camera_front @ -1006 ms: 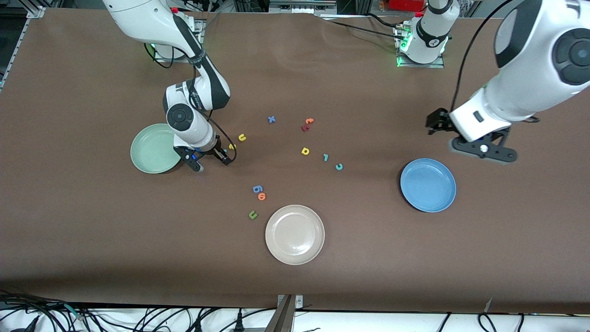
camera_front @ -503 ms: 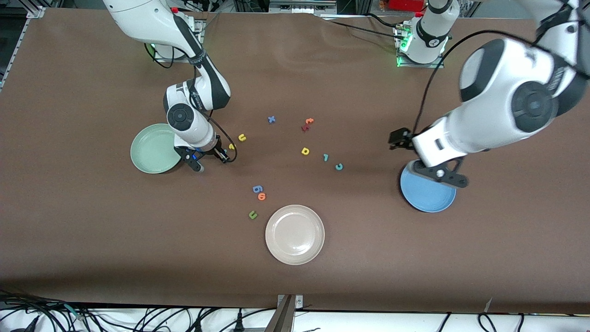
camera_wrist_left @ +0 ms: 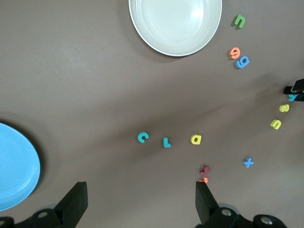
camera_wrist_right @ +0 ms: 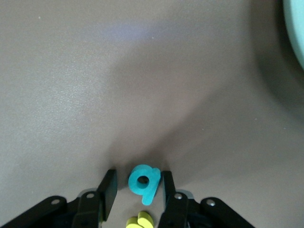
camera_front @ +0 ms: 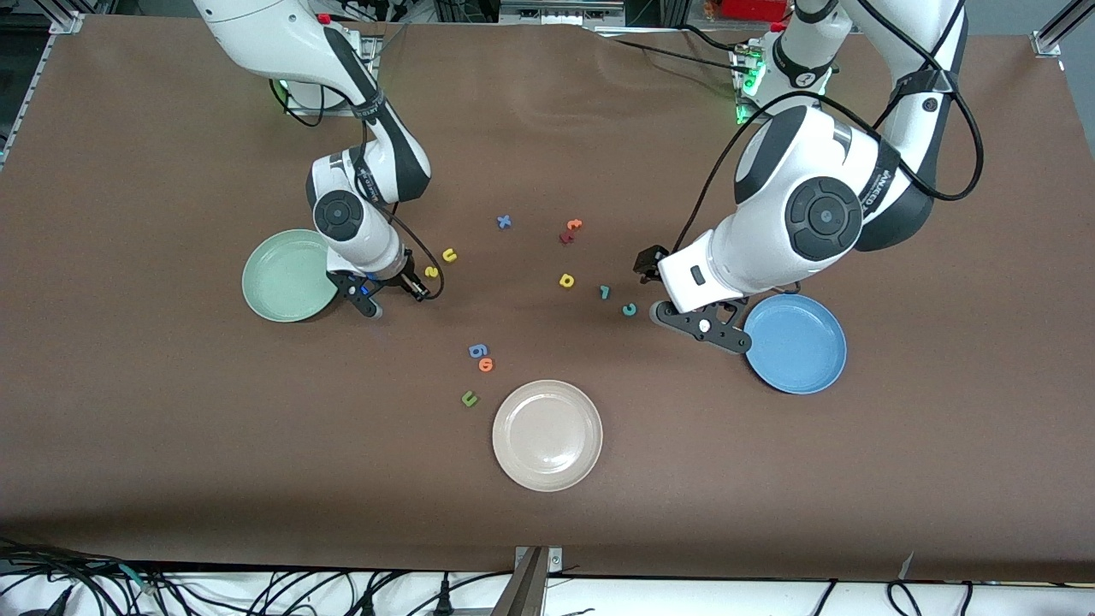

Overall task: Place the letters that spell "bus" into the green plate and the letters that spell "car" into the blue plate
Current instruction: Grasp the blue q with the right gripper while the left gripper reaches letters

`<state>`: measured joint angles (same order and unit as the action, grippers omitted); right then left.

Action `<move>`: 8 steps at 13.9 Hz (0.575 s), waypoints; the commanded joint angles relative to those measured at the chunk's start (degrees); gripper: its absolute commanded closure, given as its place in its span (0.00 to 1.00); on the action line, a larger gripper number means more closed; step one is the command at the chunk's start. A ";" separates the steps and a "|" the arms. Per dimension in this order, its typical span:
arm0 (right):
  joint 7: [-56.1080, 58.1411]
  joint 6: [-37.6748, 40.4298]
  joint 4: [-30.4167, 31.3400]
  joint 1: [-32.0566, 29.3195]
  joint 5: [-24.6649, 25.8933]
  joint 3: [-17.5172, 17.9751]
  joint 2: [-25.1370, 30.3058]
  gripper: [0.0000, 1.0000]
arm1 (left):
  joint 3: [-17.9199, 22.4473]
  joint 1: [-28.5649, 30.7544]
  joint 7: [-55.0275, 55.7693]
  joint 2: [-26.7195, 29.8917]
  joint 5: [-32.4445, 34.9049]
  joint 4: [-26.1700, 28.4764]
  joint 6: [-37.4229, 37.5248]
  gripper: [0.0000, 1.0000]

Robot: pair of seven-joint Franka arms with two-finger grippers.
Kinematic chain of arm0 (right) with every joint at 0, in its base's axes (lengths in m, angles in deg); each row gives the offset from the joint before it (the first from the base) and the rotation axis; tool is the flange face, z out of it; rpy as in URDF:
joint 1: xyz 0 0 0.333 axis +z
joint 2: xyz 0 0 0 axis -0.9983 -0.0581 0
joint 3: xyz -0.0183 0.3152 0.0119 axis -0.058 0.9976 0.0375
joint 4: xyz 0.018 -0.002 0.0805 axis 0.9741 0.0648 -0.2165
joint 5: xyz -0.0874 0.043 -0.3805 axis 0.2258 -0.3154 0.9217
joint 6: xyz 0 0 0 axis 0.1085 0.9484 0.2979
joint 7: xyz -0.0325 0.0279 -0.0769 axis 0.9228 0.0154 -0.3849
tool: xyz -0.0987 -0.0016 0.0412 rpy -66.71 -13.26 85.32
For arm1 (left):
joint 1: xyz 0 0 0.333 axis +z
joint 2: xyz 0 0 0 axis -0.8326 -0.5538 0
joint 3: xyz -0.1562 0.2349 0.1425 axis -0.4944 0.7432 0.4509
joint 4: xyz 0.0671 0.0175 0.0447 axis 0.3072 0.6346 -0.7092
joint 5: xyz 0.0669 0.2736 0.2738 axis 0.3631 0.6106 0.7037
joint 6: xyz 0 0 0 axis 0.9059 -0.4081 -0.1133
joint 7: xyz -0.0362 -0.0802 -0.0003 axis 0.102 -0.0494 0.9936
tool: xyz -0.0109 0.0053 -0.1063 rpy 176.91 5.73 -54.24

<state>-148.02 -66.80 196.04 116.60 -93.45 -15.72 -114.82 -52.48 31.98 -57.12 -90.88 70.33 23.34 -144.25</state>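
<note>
Beside the green plate [camera_front: 287, 275], toward the left arm's end: right gripper [camera_wrist_right: 137, 190] low on the table, fingers [camera_wrist_right: 108, 187] narrowed around the teal b [camera_wrist_right: 143, 182], one finger seemingly touching it, yellow s [camera_front: 432, 272] alongside. Farther toward that end, near the blue plate [camera_front: 800, 346]: left gripper [camera_wrist_left: 140, 202] spread wide, hovering by the teal c [camera_front: 630, 310].

Round pale green plate [camera_front: 287, 275] toward right arm's end; round blue plate [camera_front: 796, 343] toward left arm's end; round beige plate [camera_front: 547, 435] between, nearest front camera; small foam letters [camera_front: 566, 281] scattered midway.
</note>
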 commanded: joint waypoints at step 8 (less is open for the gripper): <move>1.55 0.01 0.05 -0.14 -1.30 0.30 -0.27 1.00 | -0.31 -10.05 10.19 -1.86 -0.12 11.23 -12.51 0.00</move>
<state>-147.77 -66.86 195.94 116.60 -93.46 -15.64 -114.82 -53.22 23.73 -49.99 -93.72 70.06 29.33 -152.08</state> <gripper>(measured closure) 0.727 0.000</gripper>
